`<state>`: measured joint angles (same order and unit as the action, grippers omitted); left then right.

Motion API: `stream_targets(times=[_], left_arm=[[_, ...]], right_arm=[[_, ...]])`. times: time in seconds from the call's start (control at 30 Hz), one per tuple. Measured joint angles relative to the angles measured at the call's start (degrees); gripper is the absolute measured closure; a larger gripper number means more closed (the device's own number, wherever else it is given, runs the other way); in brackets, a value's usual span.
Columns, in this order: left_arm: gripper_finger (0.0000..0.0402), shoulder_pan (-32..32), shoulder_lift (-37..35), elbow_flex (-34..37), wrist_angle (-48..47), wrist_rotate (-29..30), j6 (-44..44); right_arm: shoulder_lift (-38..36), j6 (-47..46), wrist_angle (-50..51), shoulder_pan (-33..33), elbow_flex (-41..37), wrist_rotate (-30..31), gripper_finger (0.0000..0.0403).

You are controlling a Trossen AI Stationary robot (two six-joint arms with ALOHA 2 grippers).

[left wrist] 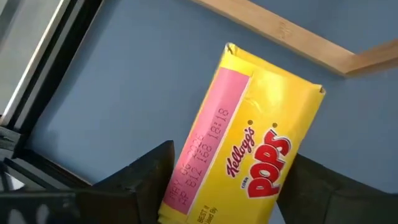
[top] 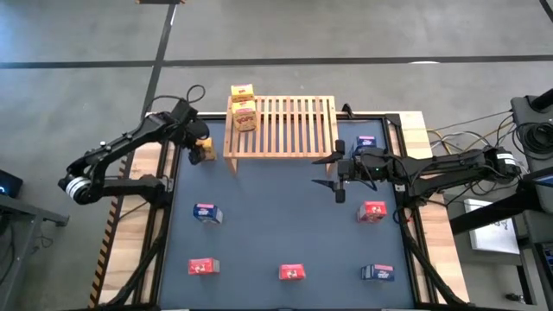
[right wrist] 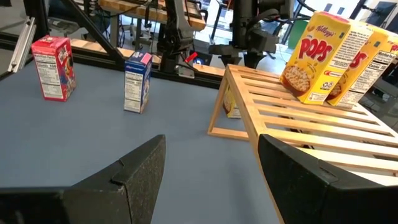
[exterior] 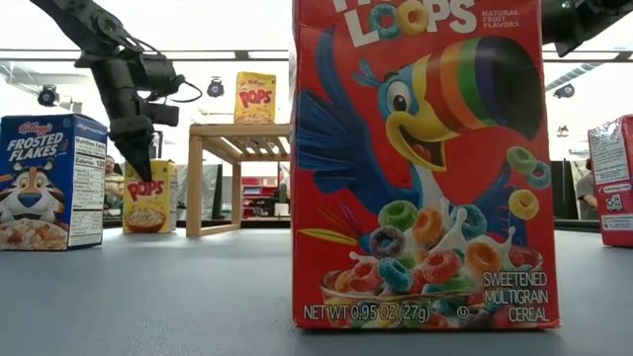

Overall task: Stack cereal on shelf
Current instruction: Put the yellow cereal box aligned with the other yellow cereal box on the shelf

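Left wrist view alone shows the left gripper (left wrist: 221, 186) clamped on a glossy yellow cardboard box (left wrist: 249, 143). Beyond it runs the pale slatted shelf (top: 285, 125); the right gripper (top: 333, 173) gapes empty.

The counter (top: 276, 216) is dark blue-grey, and the shelf (top: 289, 128) on it is pale wood with a striped top of parallel slats. The Pops boxes (right wrist: 314, 57) are yellow with red lettering, one showing a pink side panel (left wrist: 205, 140). The Froot Loops box (exterior: 420, 163) is red with a blue toucan and many-coloured rings; the Frosted Flakes box (exterior: 45, 180) is blue.
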<state>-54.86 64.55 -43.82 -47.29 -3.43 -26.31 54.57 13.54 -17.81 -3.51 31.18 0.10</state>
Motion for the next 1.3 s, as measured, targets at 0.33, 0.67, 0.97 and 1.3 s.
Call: stream_targets(times=[0.33, 0.67, 0.97, 1.3], left_arm=[[0.0231, 0.01, -1.21, -10.54, -8.20, -0.15, 2.35], [0.0257, 0.36, -1.64, -21.53, -17.10, -6.59, 4.58], [0.0260, 2.18, -3.58, -32.19, -21.37, -17.03, 6.07], [0.0260, 9.43, -2.64, -38.82, -20.43, -17.22, 8.57]], right_arm=[[0.00, -0.02, 0.18, 0.00, -0.07, 0.00, 0.0158], [0.00, -0.75, 1.36, 0.00, -0.09, 0.00, 0.0158], [0.01, -0.57, 1.31, 0.00, -0.11, 0.00, 0.0158], [0.02, -0.19, 1.06, 0.00, -0.11, 0.02, 0.0158]])
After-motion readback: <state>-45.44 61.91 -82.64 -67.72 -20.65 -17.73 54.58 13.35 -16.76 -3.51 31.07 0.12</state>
